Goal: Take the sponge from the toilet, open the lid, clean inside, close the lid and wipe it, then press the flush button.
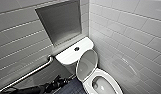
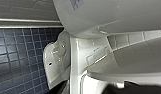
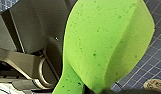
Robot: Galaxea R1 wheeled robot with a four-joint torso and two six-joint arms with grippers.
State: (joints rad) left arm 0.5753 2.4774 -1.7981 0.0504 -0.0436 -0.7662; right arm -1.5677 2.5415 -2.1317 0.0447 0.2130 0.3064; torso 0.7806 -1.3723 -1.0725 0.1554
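The toilet (image 1: 106,75) stands in the corner with its lid (image 1: 86,64) raised and leaning back toward the tank, so the oval bowl (image 1: 102,84) lies open. The round dark flush button (image 1: 76,48) sits in the middle of the white tank top. The bright green sponge (image 3: 106,42) looms large in the right wrist view, pinched at its narrow end where my right gripper (image 3: 96,90) is shut on it. My left arm (image 1: 49,87) reaches in low beside the toilet. Its wrist camera looks up at the underside of the toilet's seat (image 2: 108,17) and lid, and its gripper is open and holds nothing.
A metal grab bar (image 1: 28,74) runs along the left tiled wall. A grey recessed niche (image 1: 59,21) sits above the tank. White tiled wall (image 1: 136,45) closes the right side. Dark blue mosaic floor (image 2: 18,57) surrounds the toilet's base.
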